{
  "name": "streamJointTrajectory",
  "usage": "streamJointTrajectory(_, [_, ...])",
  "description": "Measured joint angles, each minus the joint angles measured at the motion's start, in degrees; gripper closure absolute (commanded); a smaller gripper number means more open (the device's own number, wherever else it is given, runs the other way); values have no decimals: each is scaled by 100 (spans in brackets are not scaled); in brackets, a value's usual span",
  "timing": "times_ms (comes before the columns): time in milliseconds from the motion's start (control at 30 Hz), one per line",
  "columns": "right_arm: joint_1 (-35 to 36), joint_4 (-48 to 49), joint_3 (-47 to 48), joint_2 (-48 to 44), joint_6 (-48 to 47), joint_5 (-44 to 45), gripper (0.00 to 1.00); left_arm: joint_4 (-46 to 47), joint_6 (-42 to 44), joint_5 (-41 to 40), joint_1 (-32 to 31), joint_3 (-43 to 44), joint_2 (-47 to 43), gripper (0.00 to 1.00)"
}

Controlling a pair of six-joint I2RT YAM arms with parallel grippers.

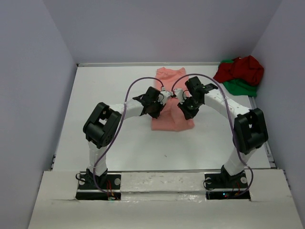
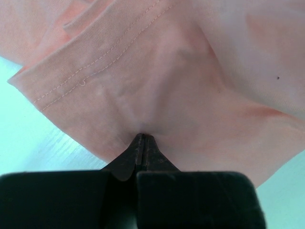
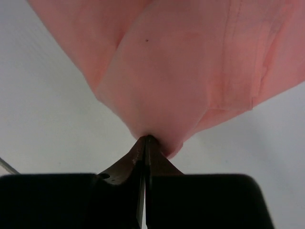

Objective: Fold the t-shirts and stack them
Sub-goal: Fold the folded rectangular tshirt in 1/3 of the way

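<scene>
The salmon-pink t-shirt (image 1: 172,123) lies in a long narrow strip on the white table, running from its middle toward the back. Both grippers meet over its centre. My left gripper (image 1: 165,98) is shut on a pinch of the pink cloth (image 2: 167,71), with a stitched hem showing to its left. From the other side, my right gripper (image 1: 180,95) is shut on a bunched fold of the same shirt (image 3: 190,62), which hangs up off the table. The dark red t-shirt (image 1: 242,69) lies crumpled on the bright green t-shirt (image 1: 242,88) at the back right corner.
White walls close in the table (image 1: 109,95) at the back and on both sides. The arms' bases sit on a white rail (image 1: 162,181) at the near edge.
</scene>
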Motion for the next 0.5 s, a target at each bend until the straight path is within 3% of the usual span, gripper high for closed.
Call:
streamJointTrajectory(167, [-22, 297, 238, 837, 70, 52, 100, -162, -52, -184, 42, -13, -66, 100])
streamJointTrajectory(233, [-55, 369, 428, 1027, 92, 105, 79, -214, -33, -251, 92, -22, -96, 100])
streamJointTrajectory(500, [-96, 553, 1228, 1648, 98, 258, 65, -278, 116, -291, -15, -22, -214, 100])
